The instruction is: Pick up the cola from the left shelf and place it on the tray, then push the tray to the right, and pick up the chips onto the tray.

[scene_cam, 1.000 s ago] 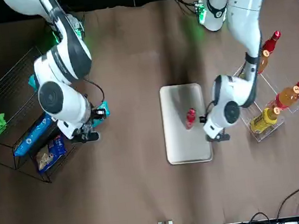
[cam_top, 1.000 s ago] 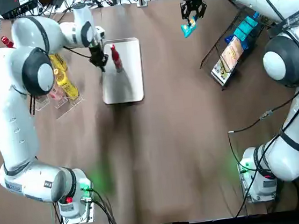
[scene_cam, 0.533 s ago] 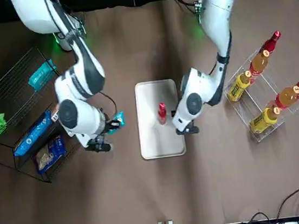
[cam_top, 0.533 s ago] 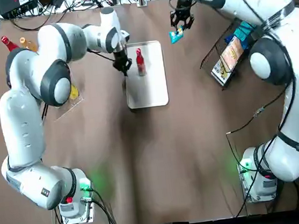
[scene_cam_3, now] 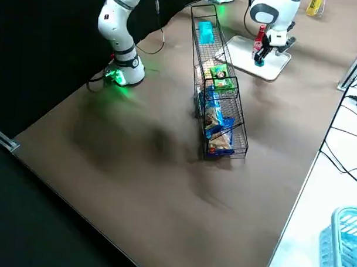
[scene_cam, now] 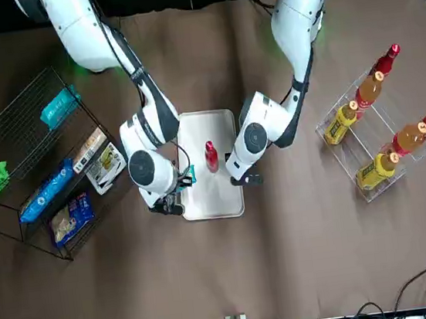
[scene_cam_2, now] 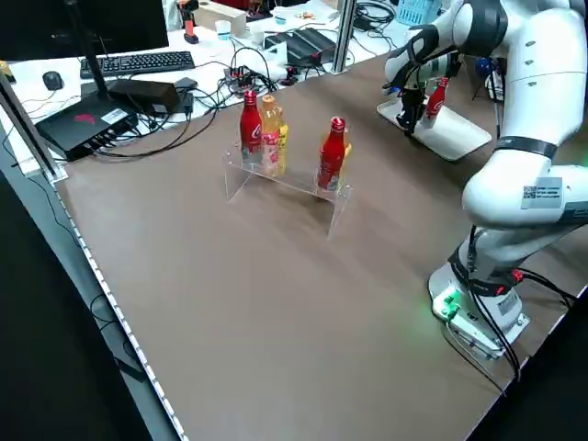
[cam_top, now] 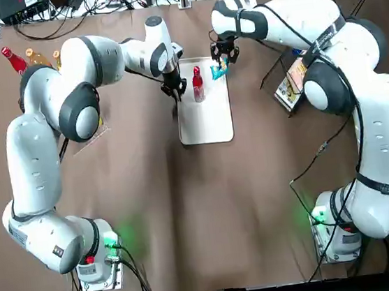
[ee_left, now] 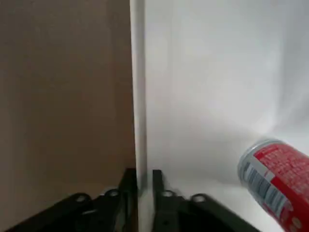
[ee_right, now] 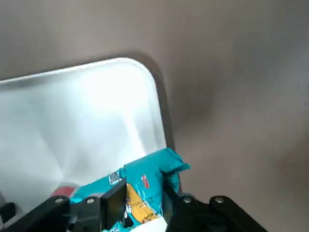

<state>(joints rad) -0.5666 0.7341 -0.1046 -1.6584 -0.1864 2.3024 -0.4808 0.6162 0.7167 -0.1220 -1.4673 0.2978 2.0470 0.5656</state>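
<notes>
The silver tray (cam_top: 209,119) lies a little beyond mid-table, with the red cola bottle (cam_top: 197,84) upright on its far half. My left gripper (cam_top: 174,89) is low at the tray's left edge, its fingers (ee_left: 129,189) pinched on the rim (ee_left: 137,96); the cola (ee_left: 273,183) stands just beside it. My right gripper (cam_top: 221,54) holds the teal chips bag (cam_top: 218,67) over the tray's far right corner. In the right wrist view the bag (ee_right: 140,191) sits between the shut fingers above the tray (ee_right: 72,116). From the front, the chips (scene_cam: 187,180) hang at the tray's (scene_cam: 203,203) edge near the cola (scene_cam: 211,156).
A clear acrylic shelf (scene_cam: 384,130) with several bottles stands at the table's left (cam_top: 30,59). A black wire rack (cam_top: 304,63) of snack bags stands at the right (scene_cam: 36,173). Cables run along the table's far edge.
My left gripper has slid the tray, with the cola on it, to the right. My right gripper has carried the chips leftward and down to the tray's far right corner.
</notes>
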